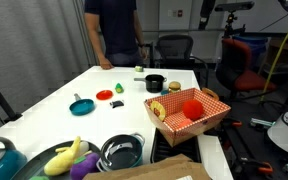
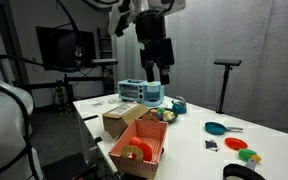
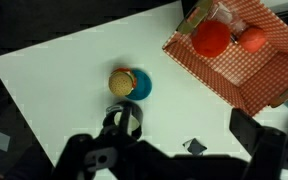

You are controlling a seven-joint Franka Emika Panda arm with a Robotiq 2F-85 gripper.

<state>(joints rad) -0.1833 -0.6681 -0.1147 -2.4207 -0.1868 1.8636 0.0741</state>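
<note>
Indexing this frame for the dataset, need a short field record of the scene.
arm: gripper open, empty, high above the table
wrist view shows: black pot beside a teal dish with a brown round item on it
container: checkered basket holding a red round item
bystander: person standing at the table's far end

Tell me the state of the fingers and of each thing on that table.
Gripper: fingers open, empty, high above the table.
Black pot: upright, no lid.
Checkered basket: upright, holding a red round item.
Teal pan: upright.
</note>
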